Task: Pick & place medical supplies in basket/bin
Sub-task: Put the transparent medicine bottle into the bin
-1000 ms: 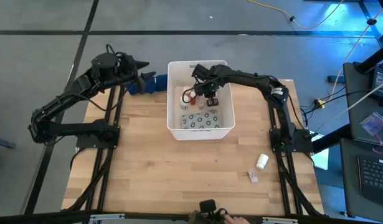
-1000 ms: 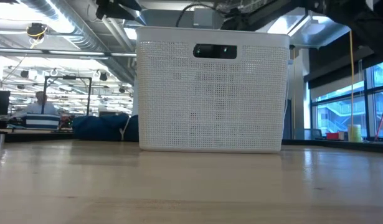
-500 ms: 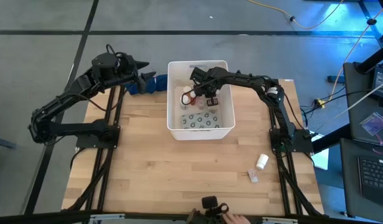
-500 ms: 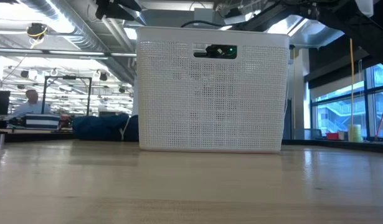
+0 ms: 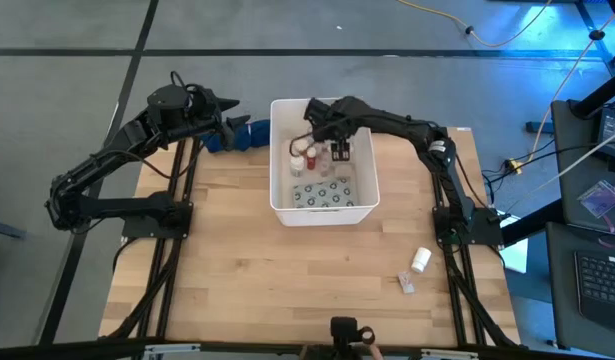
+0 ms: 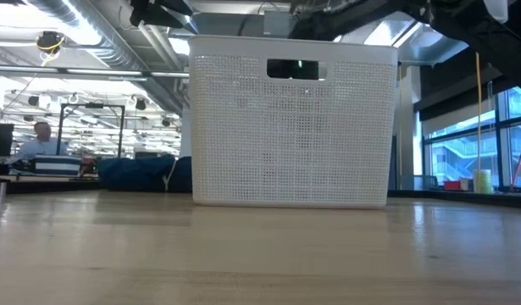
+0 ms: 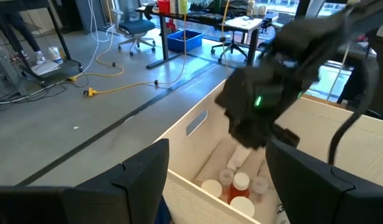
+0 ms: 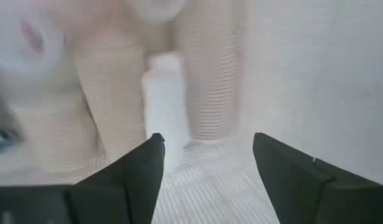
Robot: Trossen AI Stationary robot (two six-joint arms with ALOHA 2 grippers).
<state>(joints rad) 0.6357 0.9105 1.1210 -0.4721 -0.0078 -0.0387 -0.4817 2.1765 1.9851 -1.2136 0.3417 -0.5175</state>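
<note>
High view: right gripper [image 5: 339, 150] hangs inside the white bin [image 5: 322, 208], over its far end. Pill bottles [image 5: 304, 158] stand just beside it; a blister pack [image 5: 322, 191] lies toward the near wall. Two supplies [image 5: 420, 260] remain on the table, well apart from the bin, on the right arm's side, so that arm is nearer.

Low view: bin wall only; contents hidden.

Left wrist view: left gripper [image 7: 216, 180] waits beside the bin, fingers apart.

Right wrist view: fingers spread, nothing between them; beige rolls [image 8: 207, 74] and a white tube [image 8: 165, 106] lie ahead, long axes probably running away from the gripper. No writing legible.
</note>
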